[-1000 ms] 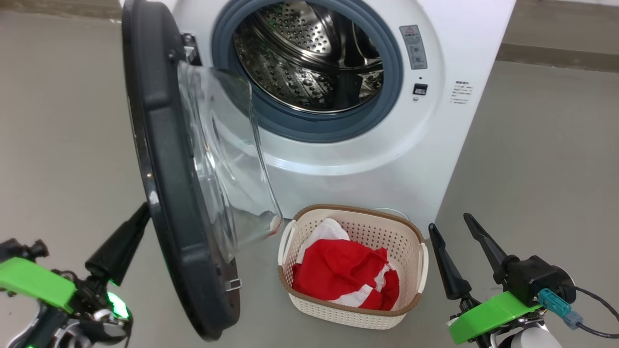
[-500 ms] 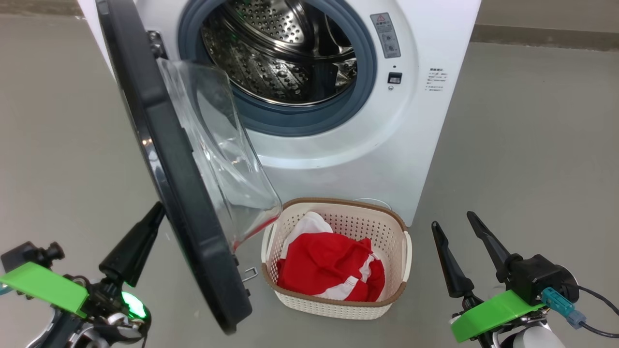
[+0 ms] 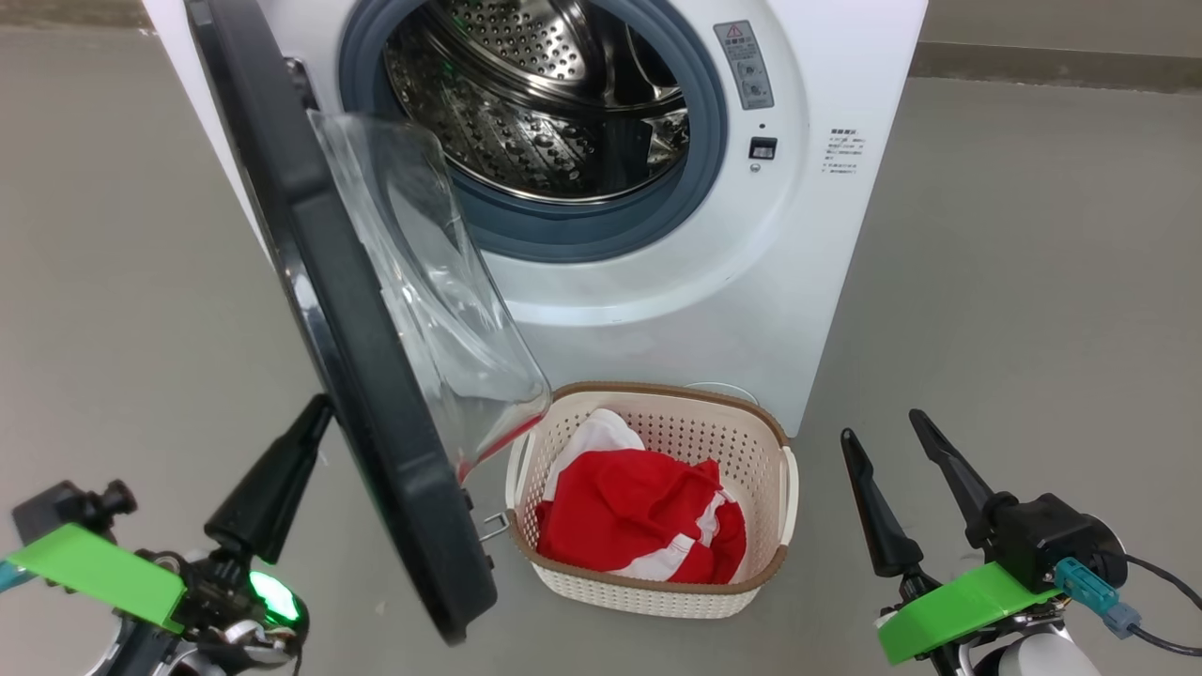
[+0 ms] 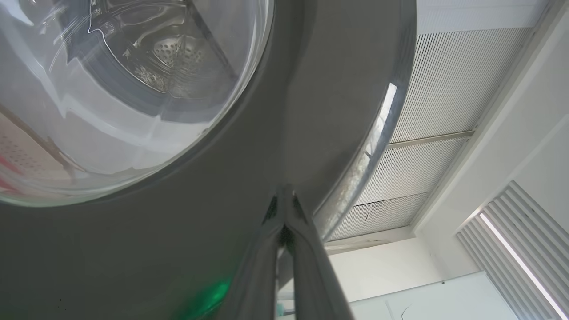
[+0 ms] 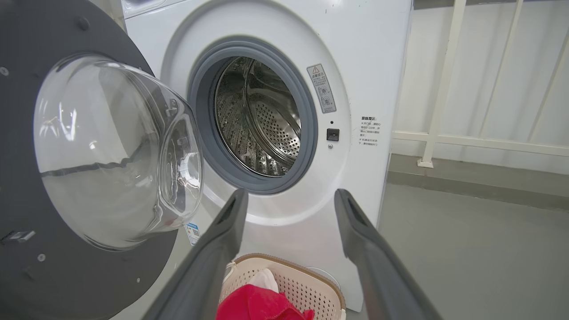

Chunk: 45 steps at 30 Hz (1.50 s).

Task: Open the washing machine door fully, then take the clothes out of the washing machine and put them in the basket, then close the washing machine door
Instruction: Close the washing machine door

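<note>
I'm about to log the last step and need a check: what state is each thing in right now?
washing machine door: open, standing partway out.
washing machine: mouth uncovered, nothing seen in its drum.
clothes: piled in the basket.
basket: upright, in front of the machine.
left gripper: fingers shut, tips by the door's outer face.
right gripper: fingers open, empty.

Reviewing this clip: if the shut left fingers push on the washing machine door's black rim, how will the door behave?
The washing machine door looks rigid and hinged, so it should swing rather than flex. Its rim looks glossy, so the left gripper and its narrow fingers may slide. Its lower edge hangs near the basket and might brush it.
</note>
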### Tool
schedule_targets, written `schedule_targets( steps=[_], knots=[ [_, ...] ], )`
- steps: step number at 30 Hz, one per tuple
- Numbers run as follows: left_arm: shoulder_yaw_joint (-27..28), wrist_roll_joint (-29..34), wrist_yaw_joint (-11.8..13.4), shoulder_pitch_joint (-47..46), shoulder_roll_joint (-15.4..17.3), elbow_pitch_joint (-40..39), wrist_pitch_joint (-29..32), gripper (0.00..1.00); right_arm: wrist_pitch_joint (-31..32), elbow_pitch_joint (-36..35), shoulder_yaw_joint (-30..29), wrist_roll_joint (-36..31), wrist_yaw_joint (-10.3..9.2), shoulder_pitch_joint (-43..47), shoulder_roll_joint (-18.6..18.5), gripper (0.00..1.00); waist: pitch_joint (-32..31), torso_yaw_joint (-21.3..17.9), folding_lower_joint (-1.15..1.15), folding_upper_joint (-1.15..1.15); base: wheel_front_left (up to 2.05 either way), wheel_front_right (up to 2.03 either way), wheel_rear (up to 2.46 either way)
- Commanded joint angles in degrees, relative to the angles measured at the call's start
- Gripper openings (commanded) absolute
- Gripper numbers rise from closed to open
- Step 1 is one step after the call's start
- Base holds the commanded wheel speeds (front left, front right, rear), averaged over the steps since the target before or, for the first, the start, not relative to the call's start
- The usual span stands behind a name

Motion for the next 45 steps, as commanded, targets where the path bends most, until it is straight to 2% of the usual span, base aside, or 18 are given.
schedule_targets(
  steps=[1, 3, 4, 5, 8, 14, 19, 26, 27, 34, 40, 45],
  knots=[
    [1.7, 0.6, -1.0, -0.5, 1.0, -2.2, -0.6, 0.0, -0.4, -1.4, 1.1, -0.3, 0.36, -1.5, -0.1, 1.0, 0.0, 0.2, 0.0, 0.0, 0.0, 0.0, 0.0],
    [2.1, 1.8, -1.7, -0.4, 1.2, -2.6, -1.9, 0.0, -0.4, -1.4, 1.0, -0.3, 0.36, -1.5, -0.1, 1.0, 0.0, 0.4, 0.0, 0.0, 0.0, 0.0, 0.0],
    [2.3, 2.8, -2.0, -0.4, 1.5, -2.7, -2.7, 0.45, -0.4, -1.4, 1.0, -0.4, 0.36, -1.5, -0.1, 1.0, 0.0, 0.5, 0.0, 0.0, 0.0, 0.0, 0.0],
    [2.5, 3.6, -2.1, -0.4, 1.6, -2.9, -3.4, 1.0, -0.4, -1.4, 1.0, -0.4, 0.36, -1.5, -0.1, 1.0, 0.0, 0.6, 0.0, 0.0, 0.0, 0.0, 0.0],
    [2.5, 6.9, -2.8, -0.4, 2.3, -3.8, -5.5, 1.0, -0.4, -1.4, 0.9, -0.4, 0.36, -1.4, -0.1, 1.0, 0.1, 1.1, 0.0, 0.0, 0.0, 0.0, 0.0],
    [1.7, 15.9, -7.1, 0.6, 3.5, -6.9, -10.8, 1.0, -0.4, -1.4, 0.7, -0.8, 0.36, -1.6, -0.1, 1.0, 0.5, 1.8, 0.0, 0.0, 0.0, 0.0, 0.0],
    [1.0, 27.2, -9.2, 1.9, 5.0, -8.1, -17.8, 1.0, -0.4, -1.3, 0.5, -0.9, 0.36, -1.7, -0.1, 1.0, 0.6, 2.3, 0.0, 0.0, 0.0, 0.0, 0.0],
    [-2.5, 44.0, -10.3, 4.4, 7.1, -7.5, -27.6, 1.0, -0.4, -1.8, 0.7, -1.2, 0.36, -1.7, -0.1, 1.0, 0.7, 2.6, 0.0, 0.0, 0.0, 0.0, 0.0],
    [-3.7, 48.4, -10.5, 5.2, 7.6, -7.2, -30.6, 1.0, -0.4, -1.9, 0.7, -1.4, 0.36, -1.6, -0.1, 1.0, 0.7, 2.6, 0.0, 0.0, 0.0, 0.0, 0.0],
    [-6.8, 63.4, -9.5, 7.3, 9.5, -6.7, -39.8, 1.0, -0.4, -2.1, 0.6, -1.7, 0.36, -1.2, -0.1, 1.0, 0.4, 2.5, 0.0, 0.0, 0.0, 0.0, 0.0],
    [-9.0, 69.7, -8.0, 9.2, 10.0, -5.3, -42.7, 1.0, -0.4, -2.3, 0.5, -1.6, 0.36, -1.1, -0.1, 1.0, 0.4, 2.4, 0.0, 0.0, 0.0, 0.0, 0.0],
    [-9.4, 71.4, -6.6, 10.9, 8.9, -3.7, -44.5, 1.0, -0.4, -2.7, 0.4, -2.5, 0.36, -1.0, -0.1, 1.0, 0.8, 2.1, 0.0, 0.0, 0.0, 0.0, 0.0]
  ],
)
